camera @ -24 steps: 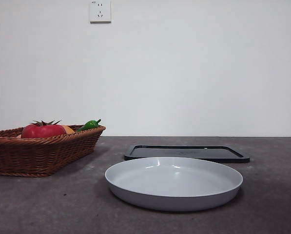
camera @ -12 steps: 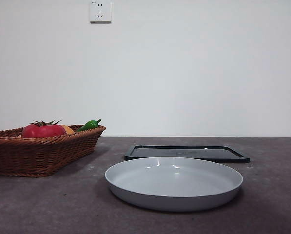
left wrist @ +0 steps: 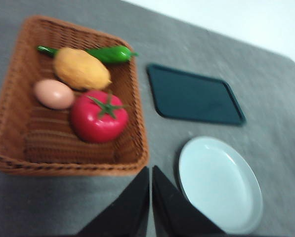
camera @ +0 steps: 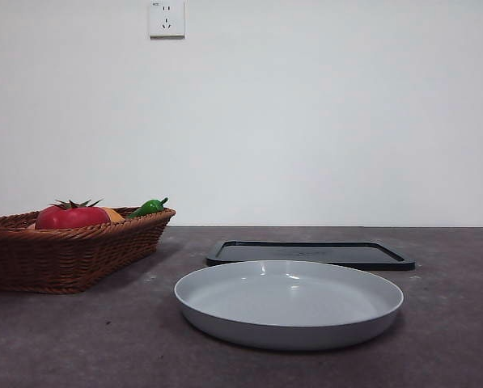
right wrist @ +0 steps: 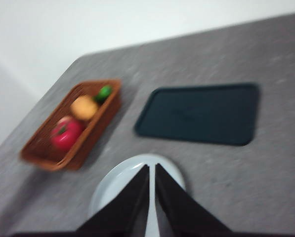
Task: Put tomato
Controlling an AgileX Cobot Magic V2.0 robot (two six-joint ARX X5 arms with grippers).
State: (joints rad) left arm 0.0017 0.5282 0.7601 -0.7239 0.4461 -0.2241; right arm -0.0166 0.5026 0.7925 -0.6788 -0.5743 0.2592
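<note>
Desk (camera: pixel 79 339) first, then the wicker basket (camera: pixel 63 259) at the left. In it sits the tomato (left wrist: pixel 99 117), crowded by an egg (left wrist: pixel 54 94) and an orange fruit (left wrist: pixel 81 74). Left pincer (left wrist: pixel 150 170) and right pincer (right wrist: pixel 151 168) hover pinched closed, empty. Risk: a descent nudges the neighbours, or smooth skin slips.

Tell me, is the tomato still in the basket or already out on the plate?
In the basket. The tomato lies inside the wicker basket beside the other foods, and the white plate holds nothing.
</note>
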